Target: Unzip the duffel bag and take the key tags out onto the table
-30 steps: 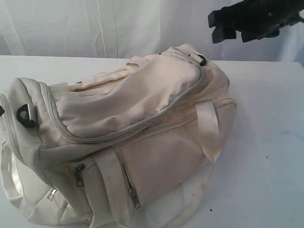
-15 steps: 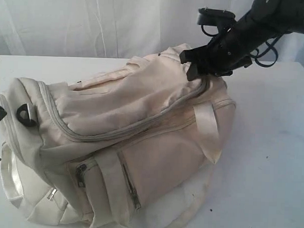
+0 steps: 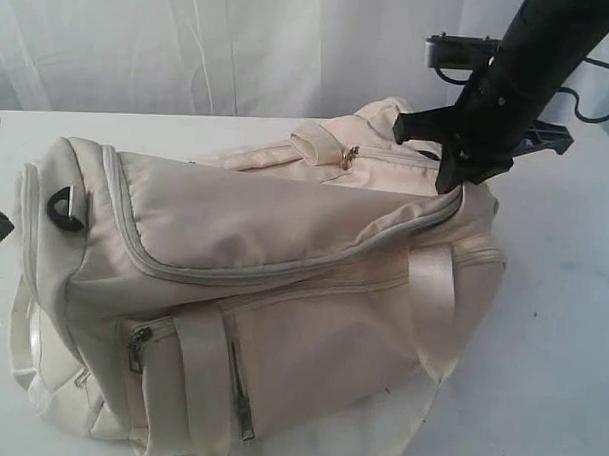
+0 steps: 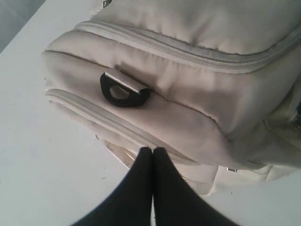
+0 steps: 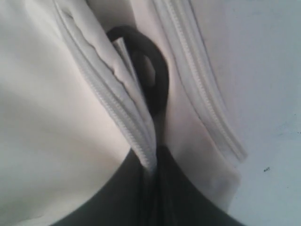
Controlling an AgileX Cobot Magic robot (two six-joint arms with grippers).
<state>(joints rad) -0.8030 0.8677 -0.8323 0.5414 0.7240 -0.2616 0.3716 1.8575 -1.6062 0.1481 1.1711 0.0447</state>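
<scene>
The cream duffel bag (image 3: 284, 247) lies on its side on the white table (image 3: 561, 327), with its grey main zipper (image 3: 283, 262) closed. My right gripper (image 3: 456, 181) is shut on a fold of the bag's top edge at its right end. The right wrist view shows the zipper strip (image 5: 136, 136) pinched between the jaws of that gripper (image 5: 153, 157), just below a black D-ring (image 5: 157, 75). My left gripper (image 4: 153, 150) is shut and empty, its tips close to the bag's left end (image 4: 188, 94) below another D-ring (image 4: 122, 92). The key tags are hidden.
A white curtain (image 3: 191, 44) hangs behind the table. The bag's front has zipped side pockets (image 3: 234, 386) and a satin strap (image 3: 432, 293). Bare tabletop (image 4: 42, 155) lies to the left of the bag and to its right (image 5: 263, 70).
My right gripper came down from the upper right and closed on the bag's right end. The bag's top is now gripped, and the bag has shifted to the right.
</scene>
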